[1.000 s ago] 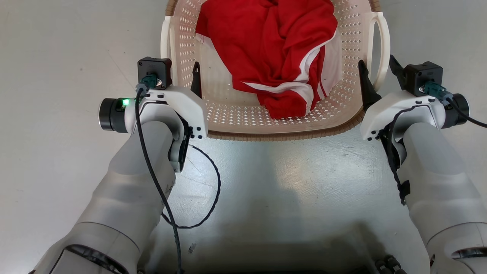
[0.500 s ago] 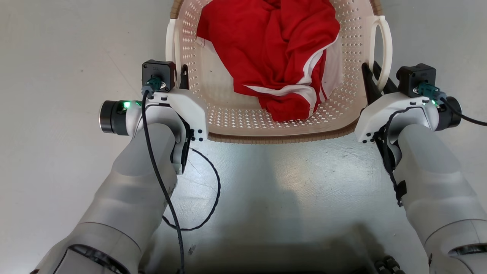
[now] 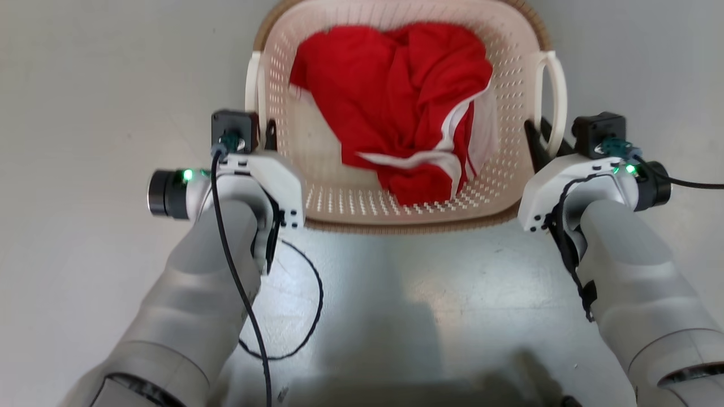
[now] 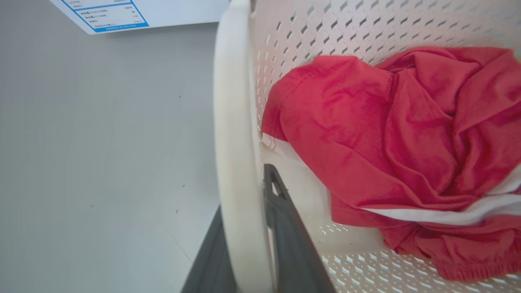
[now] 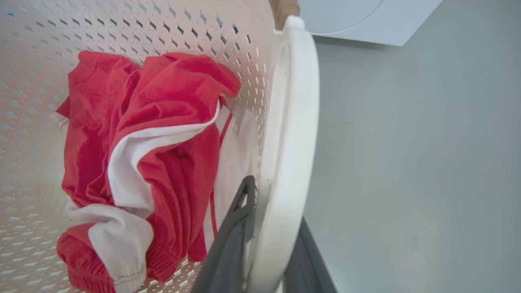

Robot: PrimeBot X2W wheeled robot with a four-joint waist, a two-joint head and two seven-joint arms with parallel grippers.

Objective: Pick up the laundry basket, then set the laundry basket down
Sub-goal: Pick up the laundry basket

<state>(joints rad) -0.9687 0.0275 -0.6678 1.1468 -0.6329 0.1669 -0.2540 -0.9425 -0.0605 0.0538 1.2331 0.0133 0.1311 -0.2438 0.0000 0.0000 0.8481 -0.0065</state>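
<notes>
1. Pinched inward since a second ago: left jaws and right jaws, spread wide then, now each clamped on a loop handle.
2. Nearest in the head view: two pale forearms, plus one black cable (image 3: 308, 316) looping over the grey floor (image 3: 85, 85).
3. Between the arms, one laundry basket (image 3: 396, 217): cream, perforated, rounded-rectangular, with a brown woven-look rim. Cannot tell whether resting on the floor or raised off it.
4. Two white handles, left handle (image 3: 253, 79) and right handle (image 3: 557, 96). Seen close from each wrist: one dark finger inside the loop, one outside, squeezing the bar.
5. Inside, one crumpled red garment (image 3: 396, 102) with white bands.
6. Farthest, added by the wrist views: a blue-printed label (image 4: 110, 14) on the left, a white appliance corner (image 5: 358, 20) on the right.
</notes>
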